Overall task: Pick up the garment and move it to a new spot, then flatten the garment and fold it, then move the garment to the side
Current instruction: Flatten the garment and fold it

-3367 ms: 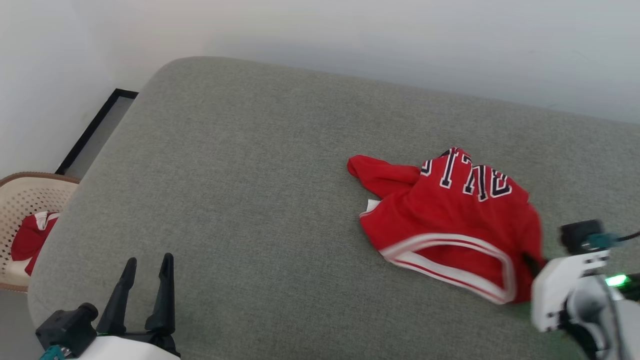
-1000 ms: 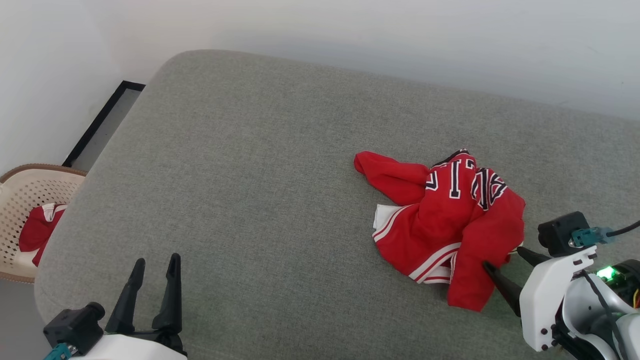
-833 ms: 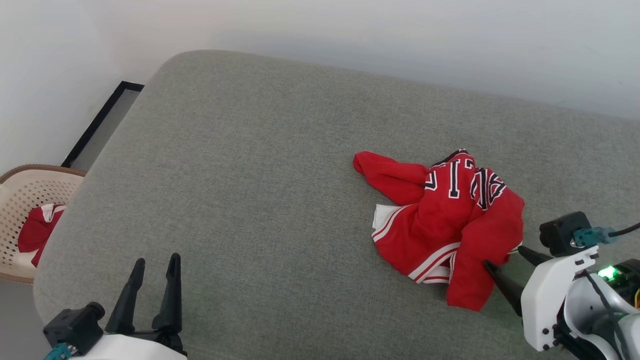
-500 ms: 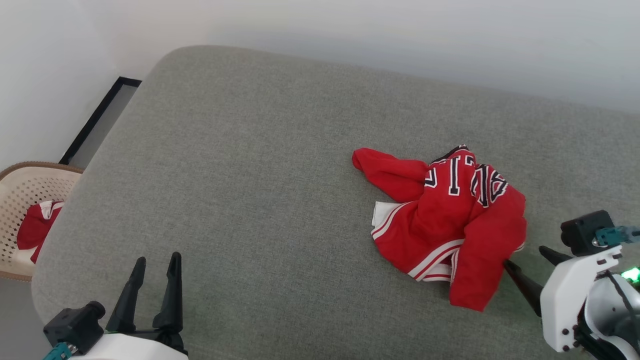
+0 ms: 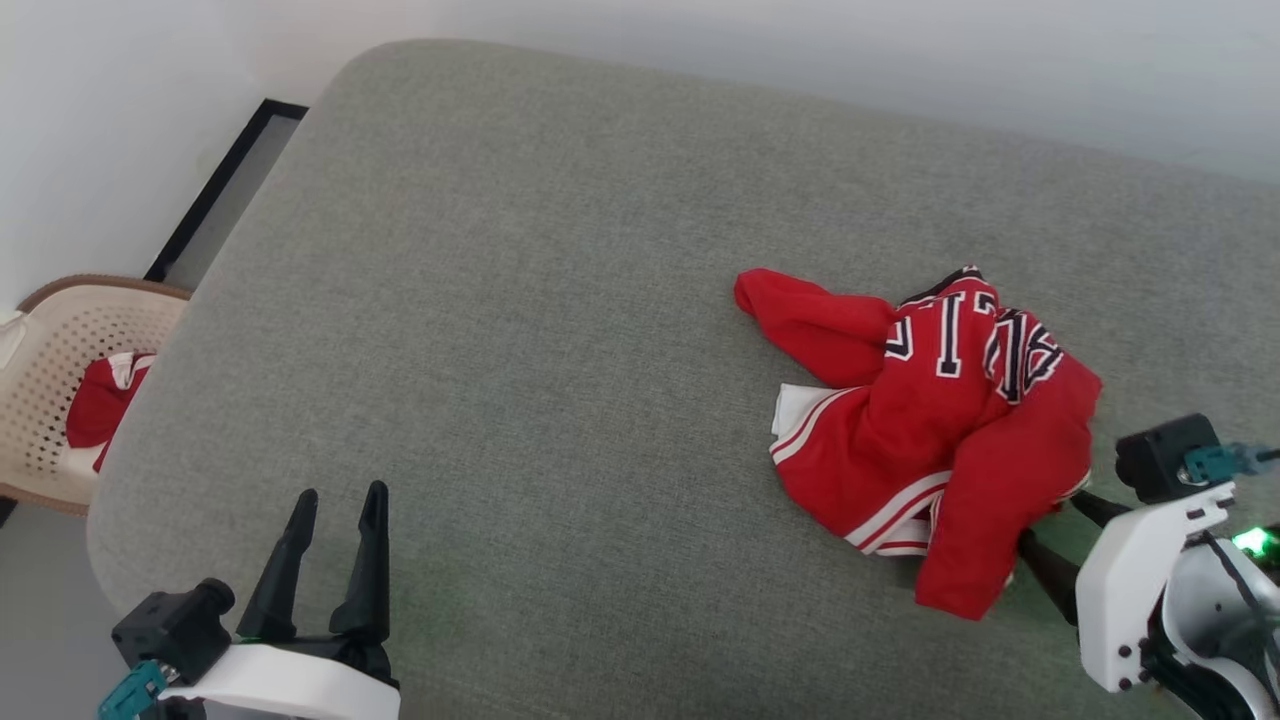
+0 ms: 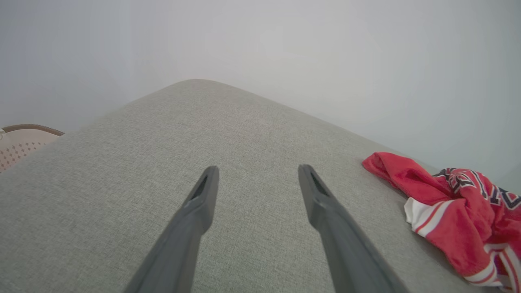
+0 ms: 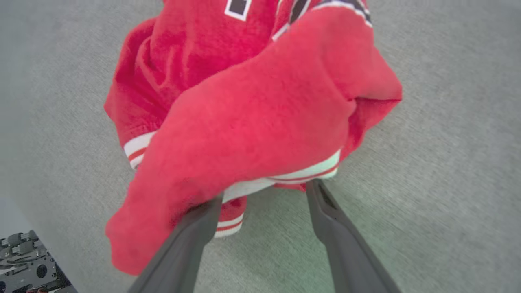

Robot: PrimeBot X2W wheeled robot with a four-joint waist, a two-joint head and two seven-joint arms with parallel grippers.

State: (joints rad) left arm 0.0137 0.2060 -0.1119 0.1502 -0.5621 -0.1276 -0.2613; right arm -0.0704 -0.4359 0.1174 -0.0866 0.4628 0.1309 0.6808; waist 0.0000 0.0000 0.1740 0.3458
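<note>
Looking down from the head camera, I see the garment point(image 5: 940, 420) lying crumpled on the grey cushion point(image 5: 560, 300) toward 3 o'clock, with its lettering at the heap's 12 o'clock side and striped trim toward 6 o'clock. My right gripper point(image 5: 1052, 525) sits at the garment's 5 o'clock with its fingers spread, one tip against a red fold, the other just beside the white striped hem, and nothing pinched between them. My left gripper point(image 5: 340, 492), at 7 o'clock and well apart from the garment, holds its fingers apart over bare cushion; a basket point(image 5: 50, 330) at 9 o'clock holds another red-and-white cloth point(image 5: 100, 410).
</note>
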